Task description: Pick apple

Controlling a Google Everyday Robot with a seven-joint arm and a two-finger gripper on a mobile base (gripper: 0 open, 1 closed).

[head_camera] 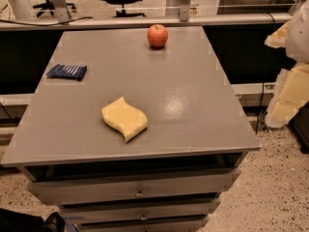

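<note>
The apple (pixel 157 36), small, round and red-orange with a short dark stem, stands at the far edge of the grey table (pixel 193 105), near the middle. Pale parts of my arm show at the right edge of the view, off the table's right side. The gripper (pixel 277 36) is the two wide-open pale fingers there, nearer the front than the apple and well to its right, apart from it. It holds nothing that I can see.
A wavy pale yellow sponge (pixel 124 118) lies on the near middle of the table. A dark blue striped cloth (pixel 67 71) lies at the left edge. Drawers (pixel 137 190) are below the tabletop. A rail and office chairs stand behind the table.
</note>
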